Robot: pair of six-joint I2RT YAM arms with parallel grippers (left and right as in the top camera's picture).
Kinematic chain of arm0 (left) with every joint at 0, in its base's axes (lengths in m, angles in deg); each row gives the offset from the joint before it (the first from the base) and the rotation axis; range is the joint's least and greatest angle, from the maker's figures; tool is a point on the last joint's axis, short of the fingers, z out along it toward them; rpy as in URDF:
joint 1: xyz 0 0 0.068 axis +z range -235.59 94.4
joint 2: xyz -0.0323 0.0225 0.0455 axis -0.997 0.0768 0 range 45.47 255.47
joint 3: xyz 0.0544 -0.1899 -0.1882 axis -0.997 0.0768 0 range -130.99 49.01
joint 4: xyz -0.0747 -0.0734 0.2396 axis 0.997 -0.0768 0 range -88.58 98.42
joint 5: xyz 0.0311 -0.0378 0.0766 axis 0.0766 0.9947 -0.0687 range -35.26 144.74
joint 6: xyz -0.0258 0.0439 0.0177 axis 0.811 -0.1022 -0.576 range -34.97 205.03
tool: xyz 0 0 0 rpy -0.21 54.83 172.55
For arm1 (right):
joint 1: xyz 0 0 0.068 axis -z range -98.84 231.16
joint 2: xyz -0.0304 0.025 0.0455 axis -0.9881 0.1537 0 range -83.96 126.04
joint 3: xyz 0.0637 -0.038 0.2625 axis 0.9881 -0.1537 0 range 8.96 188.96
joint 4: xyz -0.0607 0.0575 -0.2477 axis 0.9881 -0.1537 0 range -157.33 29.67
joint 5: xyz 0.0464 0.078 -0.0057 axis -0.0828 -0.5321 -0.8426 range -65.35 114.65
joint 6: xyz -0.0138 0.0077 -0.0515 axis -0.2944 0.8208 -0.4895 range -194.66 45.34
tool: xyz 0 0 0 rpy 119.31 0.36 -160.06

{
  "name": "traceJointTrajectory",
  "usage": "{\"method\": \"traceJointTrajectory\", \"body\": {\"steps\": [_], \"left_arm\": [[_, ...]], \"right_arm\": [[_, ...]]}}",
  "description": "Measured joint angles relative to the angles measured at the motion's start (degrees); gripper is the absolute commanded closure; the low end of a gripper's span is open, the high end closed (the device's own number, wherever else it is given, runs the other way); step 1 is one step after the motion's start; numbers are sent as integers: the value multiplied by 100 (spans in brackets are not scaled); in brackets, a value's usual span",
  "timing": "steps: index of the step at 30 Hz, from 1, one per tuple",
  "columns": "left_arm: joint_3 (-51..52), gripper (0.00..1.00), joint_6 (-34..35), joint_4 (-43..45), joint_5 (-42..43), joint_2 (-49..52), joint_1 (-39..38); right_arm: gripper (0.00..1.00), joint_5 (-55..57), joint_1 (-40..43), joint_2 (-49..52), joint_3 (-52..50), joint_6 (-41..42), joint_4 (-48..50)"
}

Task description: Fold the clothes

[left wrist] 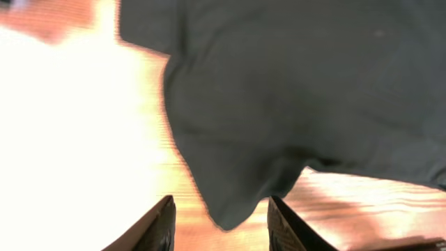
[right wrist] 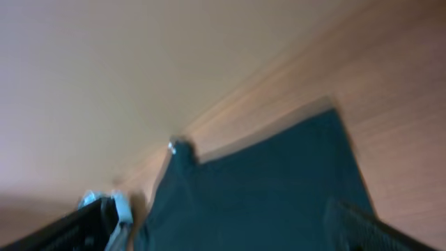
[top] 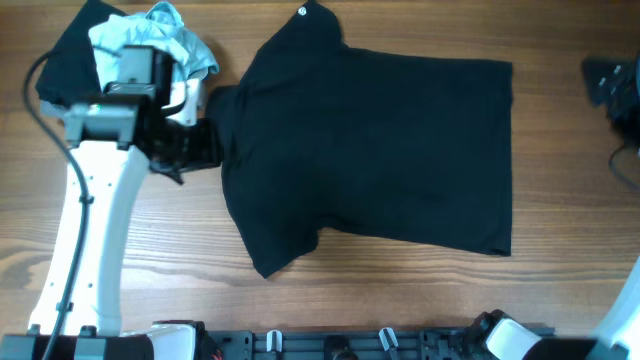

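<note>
Left gripper (left wrist: 221, 217) fingers stand apart, the black shirt (top: 380, 150) well below them. That shirt lies spread across the frame's centre on the wooden table (top: 350, 300). Its small white sleeve-end tag (top: 303, 12) is too tiny to read. Right gripper (right wrist: 219, 213) fingers sit wide apart, clear of the cloth.

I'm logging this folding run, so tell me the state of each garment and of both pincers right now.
black shirt, spread out flat, not yet folded
pale blue garment, crumpled in a heap
left pincer, partly open, empty, above the shirt's edge
right pincer, wide open, empty, away from the shirt
</note>
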Motion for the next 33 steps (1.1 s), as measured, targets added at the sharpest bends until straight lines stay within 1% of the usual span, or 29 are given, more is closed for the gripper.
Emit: {"method": "traceJointTrajectory", "body": {"steps": [2,3,4,5,6,8,11,13,14,15,16,18,24,26,27,29,31,32,33], "left_arm": [[37,53,24,-94,-20,-22,328],[107,52,46,-39,-20,-22,426],[223,49,98,72,-20,-20,514],[389,48,146,146,-20,-20,573],[540,46,173,203,-20,-20,603],[905,43,229,313,-20,-20,625],[1351,37,280,573,-17,-15,629],[1388,36,286,621,-15,-13,629],[1388,36,286,669,-4,-13,629],[1388,36,286,697,26,-13,629],[1388,36,286,721,55,-13,629],[1388,36,286,721,107,-13,629],[1397,38,286,636,199,-13,629],[1587,43,286,671,348,-15,629],[1707,41,291,667,426,-13,629],[2326,40,350,999,721,-26,629],[3097,41,586,1497,881,-11,629],[3434,42,697,1801,925,-4,629],[3866,44,813,2411,955,2,629]], "right_arm": [[0,826,-11,-170,-13,-153,-1220],[1,1235,-11,-103,-55,-199,-1648],[16,1696,-11,2,-243,-234,-1998],[25,2122,-11,203,-570,-243,-2153],[27,2321,-11,337,-754,-251,-2122],[30,2669,-11,835,-1434,-262,-1934],[29,2857,-11,1834,-2155,-289,-1565],[28,2811,-103,2321,-2350,-452,-1469],[34,2804,-223,2487,-2354,-498,-1530],[53,2822,-326,2490,-2361,-516,-1493],[70,2907,-435,2490,-2365,-498,-1471],[95,3001,-560,2496,-2389,-479,-1373],[96,3018,-610,2520,-2358,-498,-1471],[96,3021,-612,2520,-2295,-498,-1609],[96,3016,-612,2492,-2247,-498,-1657],[96,3016,-614,2350,-2179,-498,-1720],[96,2999,-614,2194,-2135,-498,-1733],[96,2999,-614,2177,-2124,-498,-1727],[96,2999,-614,2175,-2122,-498,-1729]]}}
